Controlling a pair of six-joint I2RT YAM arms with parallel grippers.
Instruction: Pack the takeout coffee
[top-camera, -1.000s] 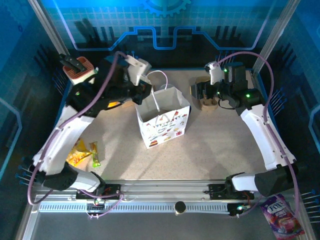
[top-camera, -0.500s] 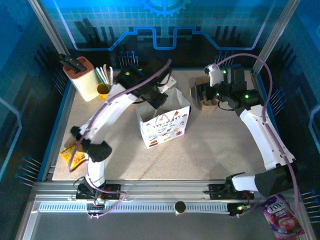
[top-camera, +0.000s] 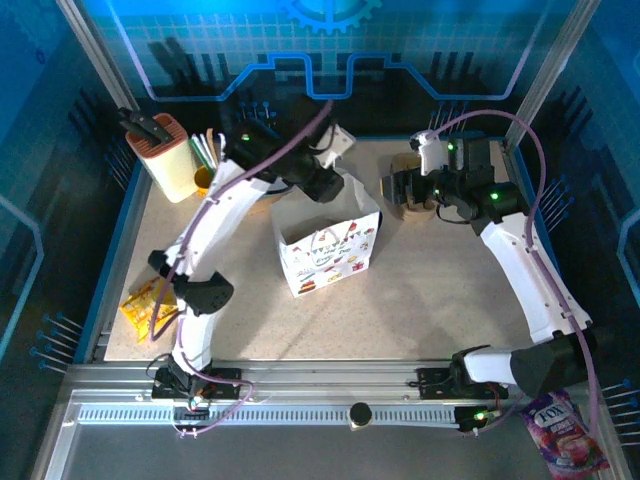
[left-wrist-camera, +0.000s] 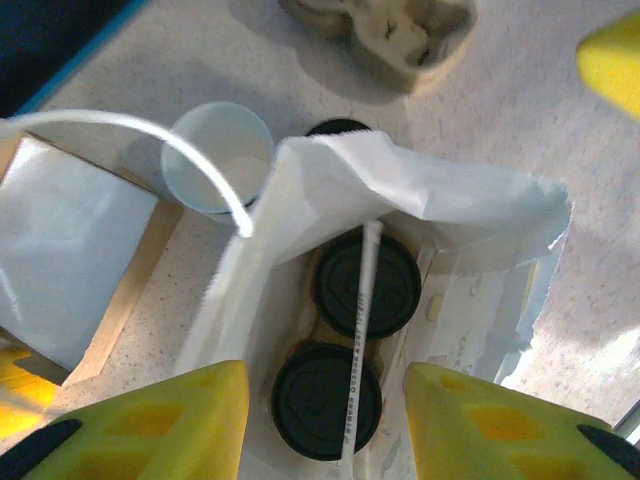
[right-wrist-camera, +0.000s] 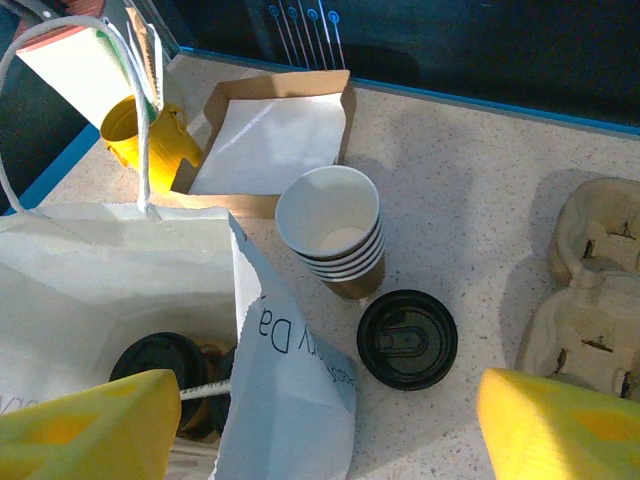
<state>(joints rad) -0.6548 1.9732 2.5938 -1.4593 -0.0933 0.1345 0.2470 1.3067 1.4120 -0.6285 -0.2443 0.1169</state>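
Left fingers (left-wrist-camera: 170, 430) hang spread over two black-lidded paper cups (left-wrist-camera: 395, 285) in the white printed paper bag (left-wrist-camera: 440, 195); right fingers (right-wrist-camera: 90, 420) gape too. The limp handle (left-wrist-camera: 357, 335) could snag, tipping cups.

Two lidded cups (left-wrist-camera: 366, 283) stand in the bag (left-wrist-camera: 450, 200); loose lid (right-wrist-camera: 407, 338) beside stacked cups (right-wrist-camera: 333, 232).

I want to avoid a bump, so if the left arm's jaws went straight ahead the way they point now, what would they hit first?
Probably the nearer lidded coffee cup inside the white bag, or the handle strip lying across its lid; depth is unclear.
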